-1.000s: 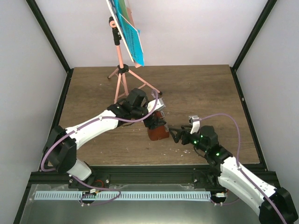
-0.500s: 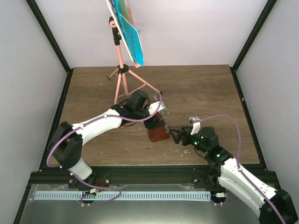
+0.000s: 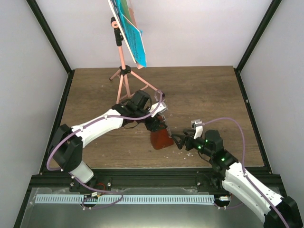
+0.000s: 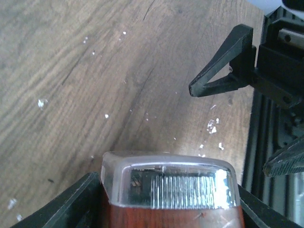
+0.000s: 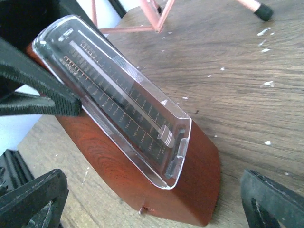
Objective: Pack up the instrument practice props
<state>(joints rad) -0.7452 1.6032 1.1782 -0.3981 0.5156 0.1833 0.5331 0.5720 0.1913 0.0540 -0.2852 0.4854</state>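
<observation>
Metronome was at the near middle of the worktop, pinched by my left pincer, my right pincer spread just to its right, so I judged a firm, level hold best.

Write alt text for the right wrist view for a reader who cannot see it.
A reddish-brown metronome with a clear cover is held above the wooden table, its top clamped by the left gripper. The open fingers of the right gripper frame it without touching; pink stand legs show behind.
</observation>
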